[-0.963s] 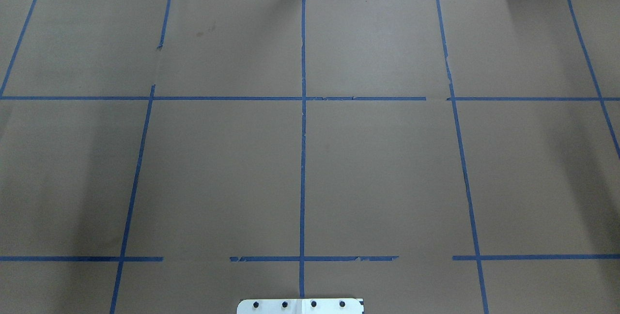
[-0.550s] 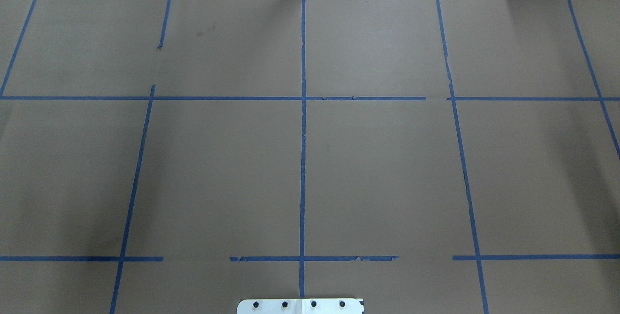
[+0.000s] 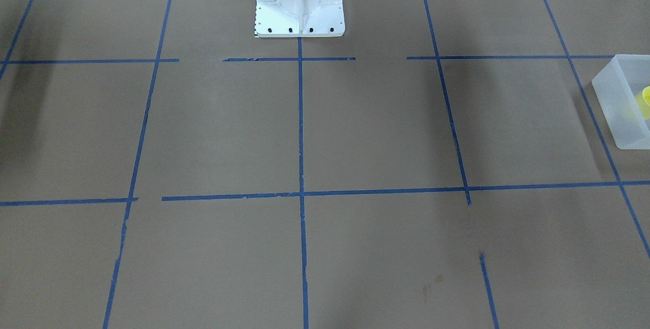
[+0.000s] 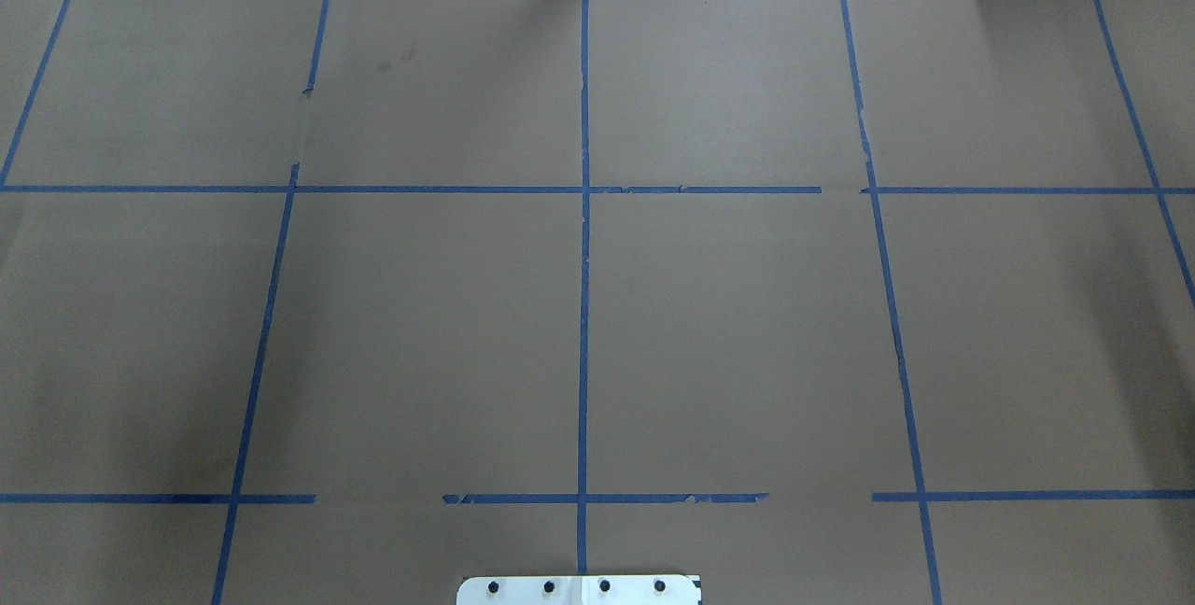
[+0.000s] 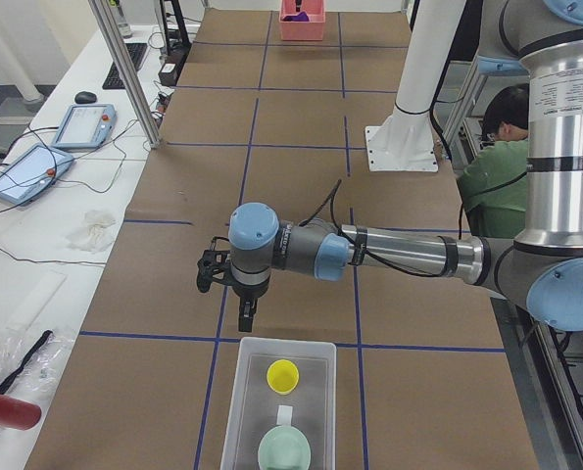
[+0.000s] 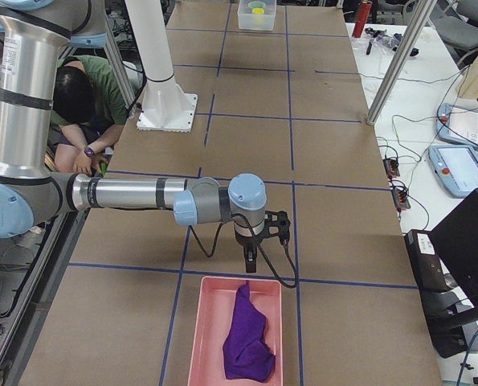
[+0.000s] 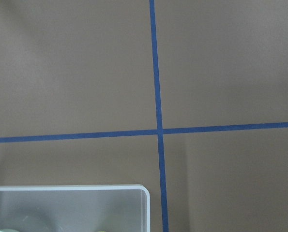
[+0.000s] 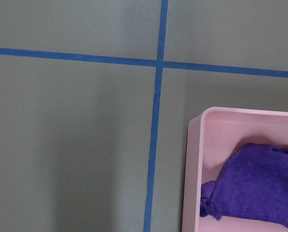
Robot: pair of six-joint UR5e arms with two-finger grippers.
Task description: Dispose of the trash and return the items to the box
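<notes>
A robotics lab: a paper-covered worktop [image 4: 420, 325] gridded with blue tape [image 4: 583, 306], teach pendants [image 5: 83, 125] and industrial arms [image 5: 409, 257].

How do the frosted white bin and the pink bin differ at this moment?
Colour: the frosted white bin is translucent, the pink bin opaque. Contents: the frosted white bin holds a yellow cup and a mint-green bowl; the pink bin holds a crumpled purple cloth. Place: they sit at opposite ends of the table. Both are rectangular, open-topped and lying flat.
</notes>
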